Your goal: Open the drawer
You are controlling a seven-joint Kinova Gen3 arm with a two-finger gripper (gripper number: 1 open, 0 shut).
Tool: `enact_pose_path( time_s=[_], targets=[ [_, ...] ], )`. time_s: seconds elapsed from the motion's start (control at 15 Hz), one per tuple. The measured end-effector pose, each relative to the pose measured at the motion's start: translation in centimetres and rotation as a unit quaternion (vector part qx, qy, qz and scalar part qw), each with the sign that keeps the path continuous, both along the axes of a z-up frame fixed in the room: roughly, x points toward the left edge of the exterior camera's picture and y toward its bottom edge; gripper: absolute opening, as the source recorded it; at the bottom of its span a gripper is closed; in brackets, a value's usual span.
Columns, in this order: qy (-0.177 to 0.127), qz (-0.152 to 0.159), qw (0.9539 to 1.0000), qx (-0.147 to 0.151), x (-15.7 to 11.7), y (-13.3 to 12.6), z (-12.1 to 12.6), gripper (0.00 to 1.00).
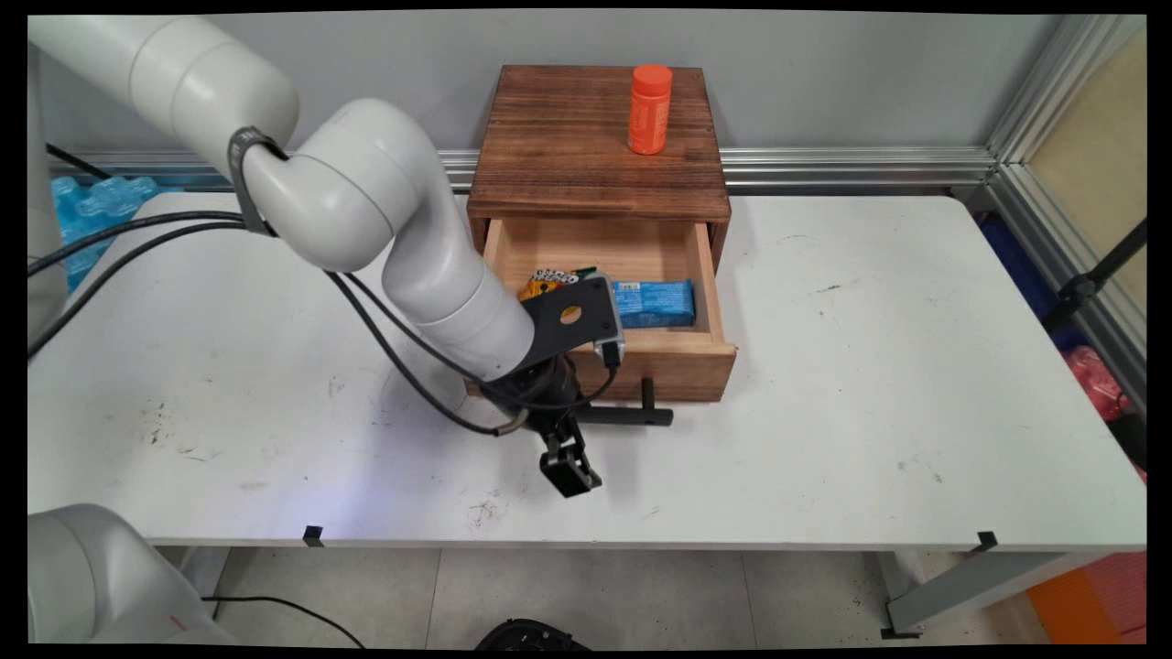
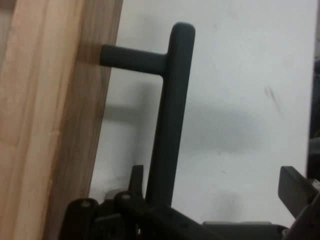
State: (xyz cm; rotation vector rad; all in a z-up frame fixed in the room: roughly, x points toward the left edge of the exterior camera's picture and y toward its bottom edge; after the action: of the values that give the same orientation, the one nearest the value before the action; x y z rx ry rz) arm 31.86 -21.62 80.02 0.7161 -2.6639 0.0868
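Note:
A dark wooden box (image 1: 568, 137) stands at the back of the white table (image 1: 870, 366), and its light wood drawer (image 1: 687, 366) is pulled out. In the drawer lie a blue packet (image 1: 653, 303) and an orange-yellow snack bag (image 1: 545, 282), the bag partly hidden by my wrist. An orange bottle (image 1: 650, 108) stands upright on top of the box. My gripper (image 1: 569, 471) (image 2: 217, 185) is open, low over the table just in front of the drawer. The black bar handle (image 1: 632, 416) (image 2: 170, 125) runs between the fingers, close to the left finger (image 2: 136, 179), with the right finger (image 2: 299, 187) well apart from it.
Blue plastic packaging (image 1: 92, 206) lies at the table's back left edge. A red bag (image 1: 1099, 380) sits off the table's right side. An aluminium rail (image 1: 851, 165) runs along the wall behind the box. Black cables (image 1: 394, 348) hang from my arm.

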Motion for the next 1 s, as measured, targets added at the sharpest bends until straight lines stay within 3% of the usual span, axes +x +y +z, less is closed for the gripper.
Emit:
enact_pose_path(
  time_s=[1.0],
  targets=[
    [0.006, -0.007, 0.9996, 0.026, -1.0, 3.2, -0.2, 1.0]
  ],
)
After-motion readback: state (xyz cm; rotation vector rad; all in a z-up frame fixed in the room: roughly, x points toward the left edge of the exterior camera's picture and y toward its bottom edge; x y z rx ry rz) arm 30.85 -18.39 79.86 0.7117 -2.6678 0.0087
